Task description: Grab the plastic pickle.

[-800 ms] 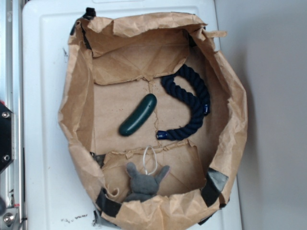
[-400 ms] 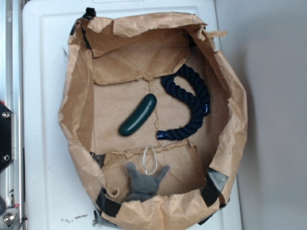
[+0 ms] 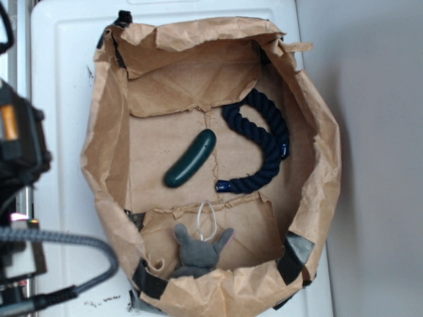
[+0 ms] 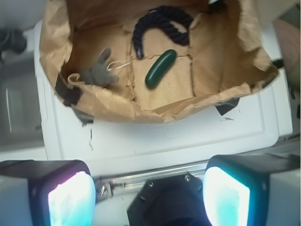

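One pickle (image 3: 190,158) flat mid-floor of the paper bag (image 3: 106,152), just beside the rope (image 3: 264,142). Gripper (image 4: 149,190) spread wide, empty, outside the bag: approach stage, next reaching in over the pickle.

Robot lab bench, white tabletop (image 3: 66,99), metal rail (image 4: 155,175), cabling (image 3: 59,239)

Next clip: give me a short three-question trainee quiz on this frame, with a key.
1. True or false: the pickle touches the blue rope.
2. Which toy lies nearest the bag's taped edge: A pickle, B grey plush toy, C rope?
3. Are the fingers of the gripper spread or closed?

Key: 1 false, they lie apart. 2 B. 3 spread, holding nothing, outside the bag.
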`<state>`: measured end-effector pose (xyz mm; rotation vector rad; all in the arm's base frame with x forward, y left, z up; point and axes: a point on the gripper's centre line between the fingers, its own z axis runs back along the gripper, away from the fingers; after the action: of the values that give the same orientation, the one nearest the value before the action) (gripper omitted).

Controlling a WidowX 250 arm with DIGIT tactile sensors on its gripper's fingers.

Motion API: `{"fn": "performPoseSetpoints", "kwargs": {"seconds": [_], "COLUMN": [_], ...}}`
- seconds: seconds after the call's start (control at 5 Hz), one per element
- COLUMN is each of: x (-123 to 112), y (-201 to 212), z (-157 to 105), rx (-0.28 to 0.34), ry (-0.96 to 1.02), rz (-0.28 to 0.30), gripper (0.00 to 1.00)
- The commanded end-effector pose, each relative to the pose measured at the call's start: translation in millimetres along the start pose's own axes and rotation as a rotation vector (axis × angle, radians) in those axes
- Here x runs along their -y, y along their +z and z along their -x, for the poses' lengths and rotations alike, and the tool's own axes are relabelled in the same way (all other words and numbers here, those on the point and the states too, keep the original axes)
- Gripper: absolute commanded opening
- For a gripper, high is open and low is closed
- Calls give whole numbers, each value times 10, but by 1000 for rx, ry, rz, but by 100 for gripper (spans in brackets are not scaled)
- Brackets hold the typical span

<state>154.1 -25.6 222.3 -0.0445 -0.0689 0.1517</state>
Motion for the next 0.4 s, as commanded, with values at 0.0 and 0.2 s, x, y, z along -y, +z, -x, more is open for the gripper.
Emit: {"fn": "performPoseSetpoints", "kwargs": {"seconds": [0.0,0.2], "x": [-152,-282], "y": [-208,-388], "z": [-1040,-1513], "rx": [120,129], "ry": [280,406], "rz": [165,167], "gripper": [100,100]}}
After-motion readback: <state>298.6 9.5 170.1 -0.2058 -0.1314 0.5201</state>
